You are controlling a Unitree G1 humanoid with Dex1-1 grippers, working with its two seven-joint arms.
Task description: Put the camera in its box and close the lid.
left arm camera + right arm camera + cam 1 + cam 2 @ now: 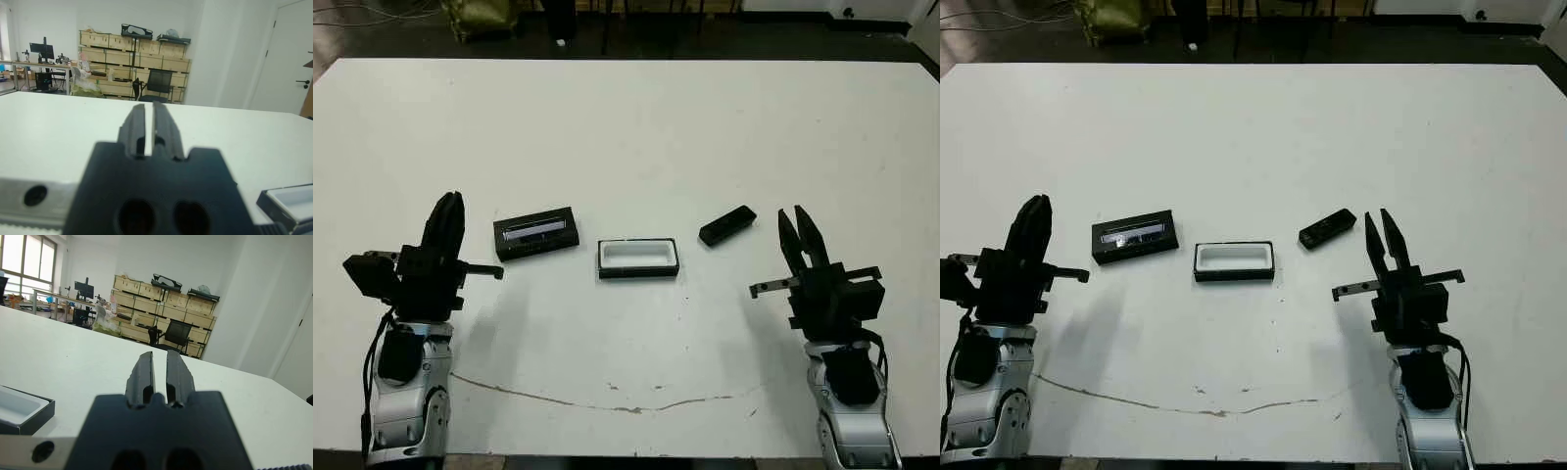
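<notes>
The lid (536, 232), black with a glossy strip, lies left of centre on the white table (636, 127). Just right of it sits the box (638, 258), with its white lining showing. The camera (727, 225), a plain black bar, lies at an angle further right. My left gripper (448, 201) stands left of the lid, fingers pressed together and holding nothing. To the right of the camera, my right gripper (792, 213) has a narrow gap between its fingers and is empty. The box (19, 411) also shows in the right wrist view.
A thin crack-like line (607, 403) runs along the table near its front edge. Dark floor with cables lies beyond the far edge. The wrist views show a room with wooden crates (132, 63) and an office chair (178, 335) past the table.
</notes>
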